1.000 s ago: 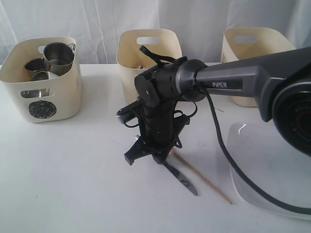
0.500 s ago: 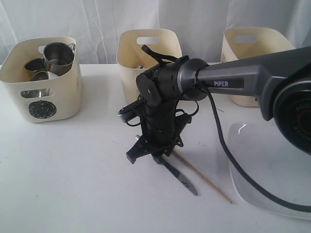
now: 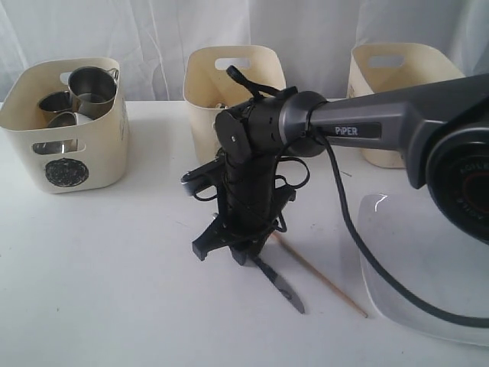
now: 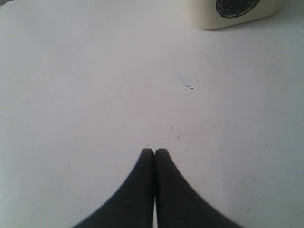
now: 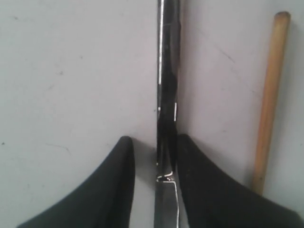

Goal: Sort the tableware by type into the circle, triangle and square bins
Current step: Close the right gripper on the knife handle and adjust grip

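The steel knife lies on the white table, and my right gripper stands over its handle. In the right wrist view the knife runs between the fingers of the right gripper. It touches one finger, and a gap shows beside the other, so the gripper is open. A wooden chopstick lies alongside the knife; the right wrist view shows this chopstick too. The circle bin holds steel mugs. My left gripper is shut on nothing over bare table.
Two more cream bins stand at the back, one in the middle and one on the right; the arm hides their marks. A large squarish plate lies at the front right. The circle bin's scribble shows in the left wrist view.
My right gripper has shifted slightly left and lower over the knife, and the knife's blade has swung a little towards the left. The left wrist has no earlier frame.
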